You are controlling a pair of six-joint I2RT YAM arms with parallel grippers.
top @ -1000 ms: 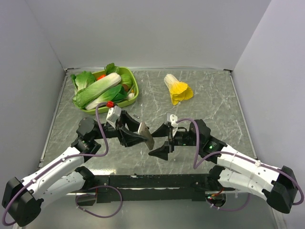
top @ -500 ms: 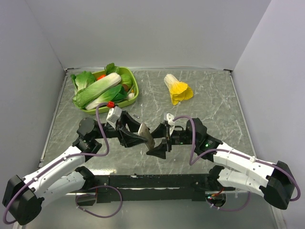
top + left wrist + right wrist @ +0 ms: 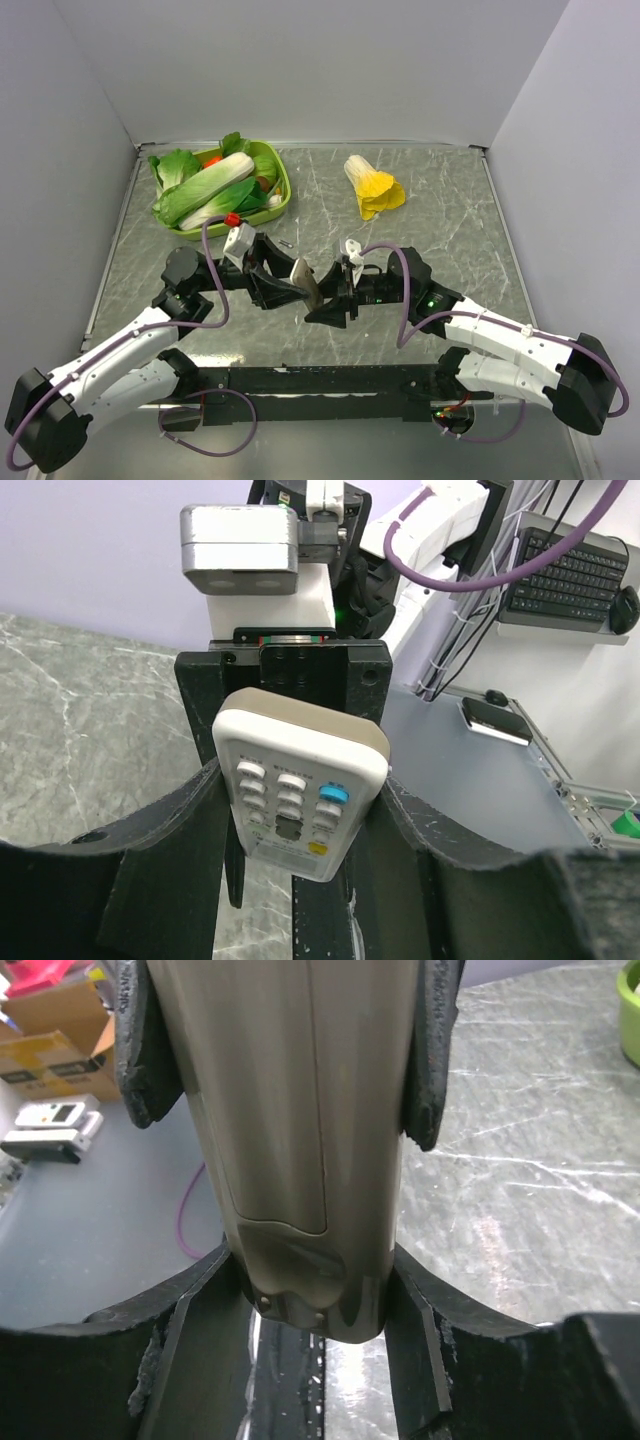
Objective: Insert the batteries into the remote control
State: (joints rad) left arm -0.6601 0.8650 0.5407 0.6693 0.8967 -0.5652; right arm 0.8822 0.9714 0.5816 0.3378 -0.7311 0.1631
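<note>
Grey marble table point(image 3: 440, 230), walled on three sides. The left gripper point(image 3: 290, 284) pinches the remote control point(image 3: 298, 770) above the table centre, buttons facing its wrist camera. The right gripper point(image 3: 312, 1270) has its fingers clamping the remote's lower end.

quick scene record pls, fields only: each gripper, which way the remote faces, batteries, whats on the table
left gripper: shut on the remote control
right gripper: shut on the remote's other end
remote faces: buttons toward left wrist camera, plain back toward right wrist camera
batteries: not identifiable
table: green tray of toy vegetables, yellow toy cabbage
</note>
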